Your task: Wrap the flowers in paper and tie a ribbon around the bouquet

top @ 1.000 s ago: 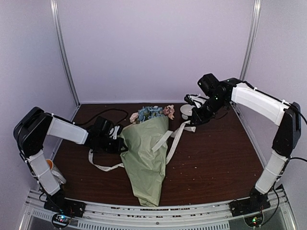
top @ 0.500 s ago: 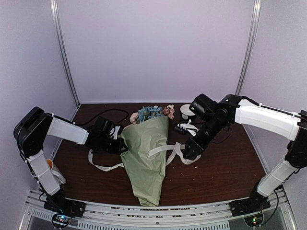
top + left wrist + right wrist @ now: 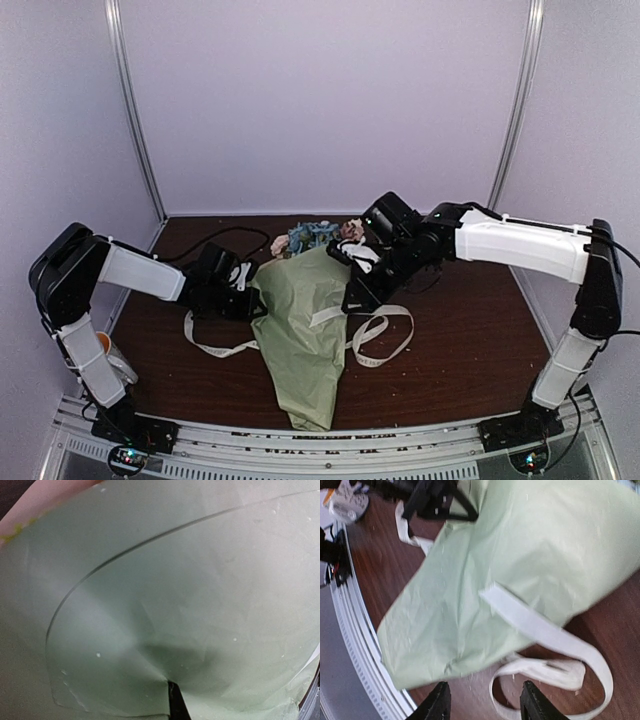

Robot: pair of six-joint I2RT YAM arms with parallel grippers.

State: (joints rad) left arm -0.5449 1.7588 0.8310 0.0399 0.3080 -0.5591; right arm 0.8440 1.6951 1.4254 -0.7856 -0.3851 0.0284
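Right gripper (image 3: 485, 694) hovers, fingers apart (nothing between), over sage-green paper-cone bouquet (image 3: 305, 340) on dark brown table (image 3: 470, 340); long cream fabric ribbon (image 3: 385, 335) crosses it, looping rightward; left gripper (image 3: 248, 300) pinches its left edge.

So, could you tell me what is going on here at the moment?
The left gripper is shut on the left edge of the paper of the bouquet, which lies on the table with its blooms at the far end. The right gripper hovers open over its right side, holding nothing. The ribbon lies loose across the cone, not yet tied.
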